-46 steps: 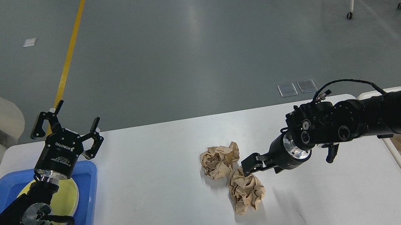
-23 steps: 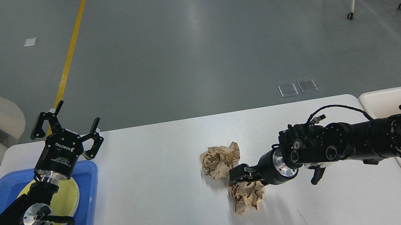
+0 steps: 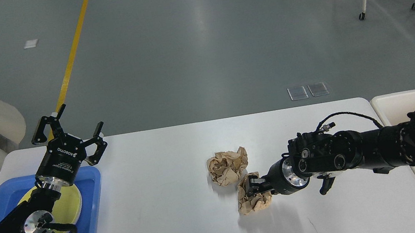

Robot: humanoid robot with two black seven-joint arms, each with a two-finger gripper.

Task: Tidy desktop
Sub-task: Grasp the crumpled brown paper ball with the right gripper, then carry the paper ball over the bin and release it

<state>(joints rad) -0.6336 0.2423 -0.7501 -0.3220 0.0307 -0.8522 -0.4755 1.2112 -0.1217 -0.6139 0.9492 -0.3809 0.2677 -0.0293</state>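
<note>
Right pincer clamps the nearer crumpled brown paper ball on the white counter, presumably for binning; left pincer idles open.

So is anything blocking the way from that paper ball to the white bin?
Nothing visible does. The right pincer is at the nearer paper ball, and only bare desktop lies between it and the bin.

Left arm bent upward, left hand raised, fingers spread wide. Right arm stretched leftward, low; right hand fingers closed in on something crumpled.
</note>
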